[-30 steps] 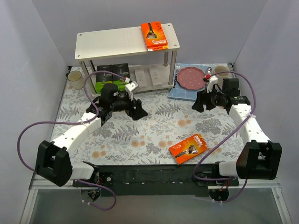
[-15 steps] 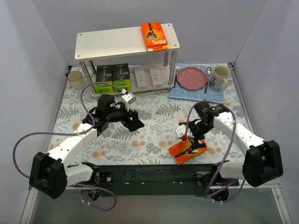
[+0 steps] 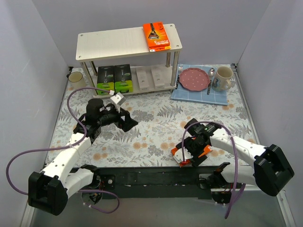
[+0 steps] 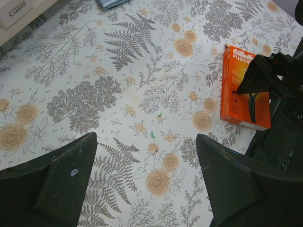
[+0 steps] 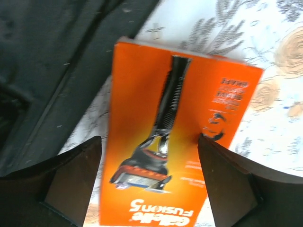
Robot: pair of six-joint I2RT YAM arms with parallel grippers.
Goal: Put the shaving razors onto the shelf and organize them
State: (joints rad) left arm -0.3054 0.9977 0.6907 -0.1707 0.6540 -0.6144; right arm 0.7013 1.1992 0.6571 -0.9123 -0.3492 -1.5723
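Note:
The shelf stands at the back. One orange razor pack lies on its top board. Two black-and-green packs and two white boxes sit on its lower board. A second orange pack lies flat near the table's front edge, also in the right wrist view and the left wrist view. My right gripper is open, with one finger just off this pack's edge and the other over its printed face. My left gripper is open and empty over the floral cloth.
A blue mat with a red plate, a spoon and a mug lies at the back right. A cream cup stands left of the shelf. The black base rail runs along the front edge, close to the pack.
My right arm swung from beside the blue mat down to the front and came over the orange pack on the table. My left arm drew back to the left.

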